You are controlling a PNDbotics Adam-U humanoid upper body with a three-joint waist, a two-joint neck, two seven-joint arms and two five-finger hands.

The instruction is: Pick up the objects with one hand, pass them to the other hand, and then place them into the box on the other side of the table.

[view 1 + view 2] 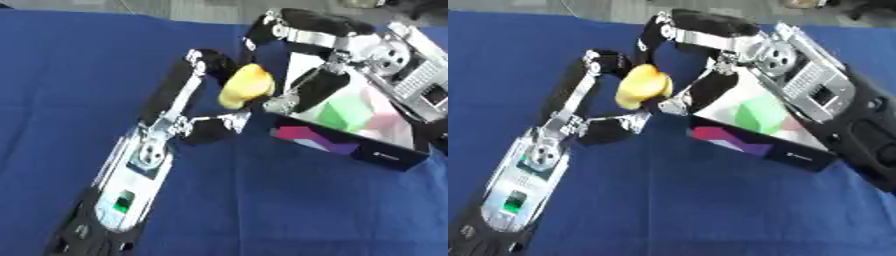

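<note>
A yellow rounded object (247,86) hangs above the blue table, just left of the box. My left hand (199,125) reaches up from the lower left, with its fingers (206,60) over the object's top and its thumb under it. From the upper right comes my right hand (308,89), whose fingers (262,27) arch over the object while its thumb touches the lower right side. Both hands are curled round it. The box (350,147) has a dark patterned wall and a white inside, and a green block (343,112) lies in it.
A blue cloth (262,210) covers the table, bare in front and at the left. My right forearm (815,85) lies over the box's far side. Grey floor (175,7) shows past the table's far edge.
</note>
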